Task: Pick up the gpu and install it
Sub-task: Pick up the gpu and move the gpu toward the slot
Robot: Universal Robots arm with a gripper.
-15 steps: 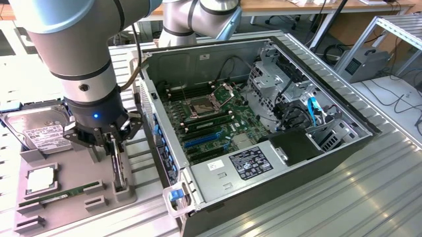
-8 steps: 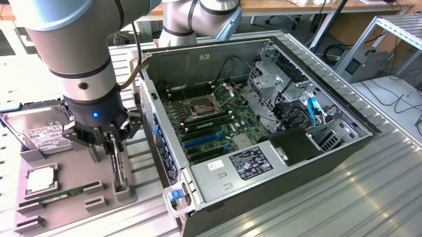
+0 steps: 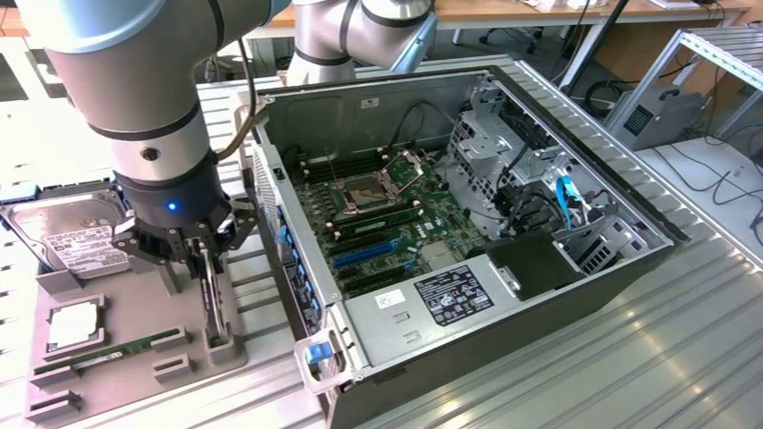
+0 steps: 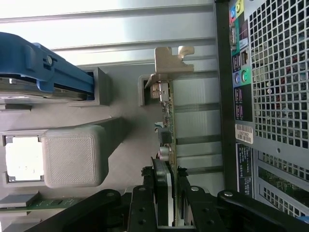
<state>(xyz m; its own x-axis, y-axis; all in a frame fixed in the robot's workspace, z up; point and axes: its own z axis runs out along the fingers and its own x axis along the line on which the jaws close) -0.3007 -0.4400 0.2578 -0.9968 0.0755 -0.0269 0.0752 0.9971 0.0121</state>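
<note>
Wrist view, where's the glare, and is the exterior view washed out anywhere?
Wrist view: the table blows out white in one band and the processor glares, while the graphics card is evenly lit. Exterior view: the table is washed out at the exterior view's left.

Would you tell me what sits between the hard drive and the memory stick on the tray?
A square silver chip lies there, in its own recess, as the exterior view shows.

The gpu [image 3: 216, 313], thin and dark, stands on edge at the exterior view's lower left, its silver bracket [image 4: 171, 60] at one end.
</note>
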